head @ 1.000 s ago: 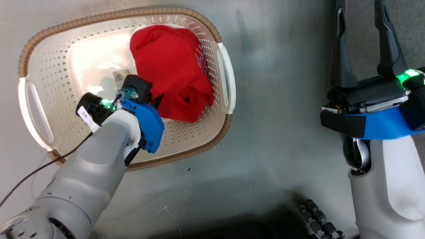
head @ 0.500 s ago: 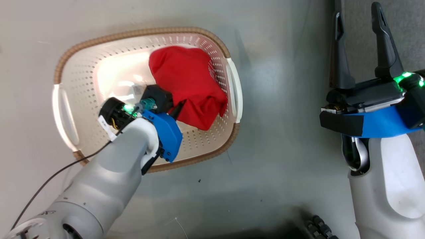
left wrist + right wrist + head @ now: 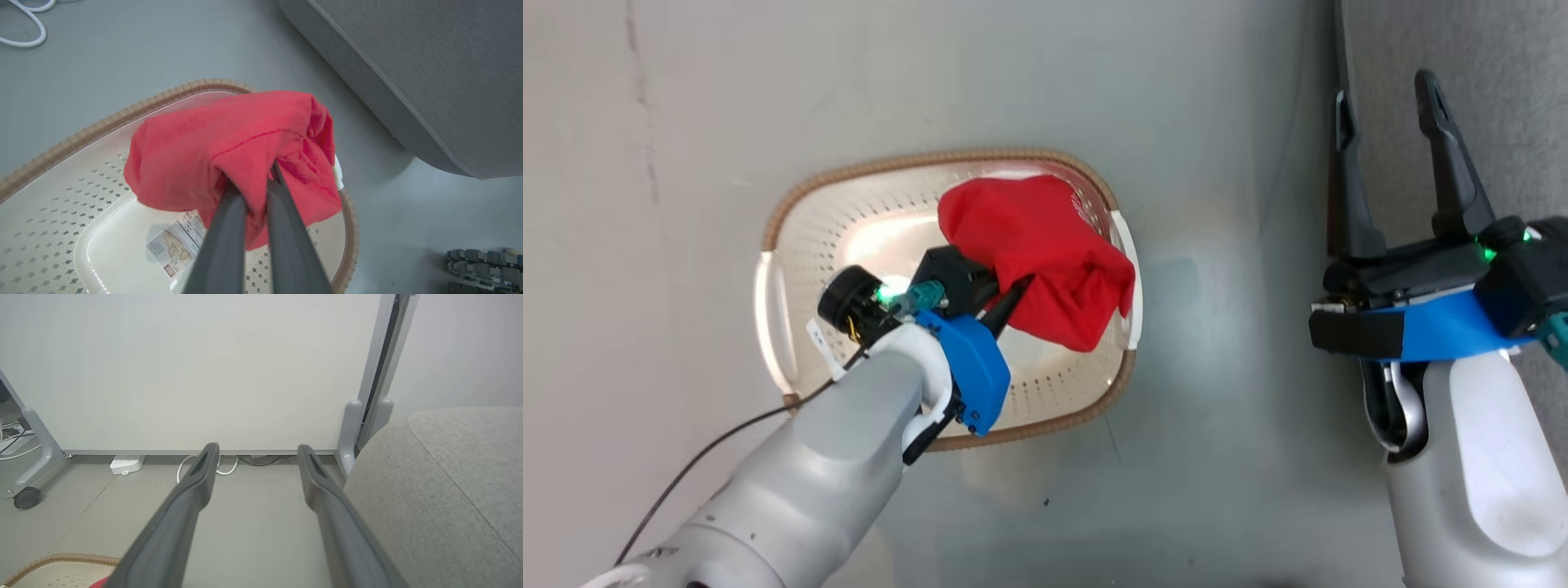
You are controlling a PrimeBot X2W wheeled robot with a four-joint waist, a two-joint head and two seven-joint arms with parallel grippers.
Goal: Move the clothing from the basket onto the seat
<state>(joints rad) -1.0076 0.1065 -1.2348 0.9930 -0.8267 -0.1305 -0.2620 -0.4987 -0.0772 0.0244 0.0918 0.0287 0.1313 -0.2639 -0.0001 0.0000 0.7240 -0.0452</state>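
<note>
Red clothing (image 3: 229,139) clamped in the left pincer (image 3: 252,179), over the basket (image 3: 102,122).
The bunched garment runs diagonally across the oval basket's right end; the left wrist view shows a barcode sticker (image 3: 177,247) on the basket's bottom beneath and the seat (image 3: 429,73) nearby. The right pincer (image 3: 1383,88) is spread wide, holding nothing.

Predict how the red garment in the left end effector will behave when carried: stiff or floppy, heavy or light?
Probably floppy: the garment bunches and droops around the left end effector above the basket. Likely light: one narrow pinch holds the whole bundle up. Its hanging folds might catch the basket's edge.
</note>
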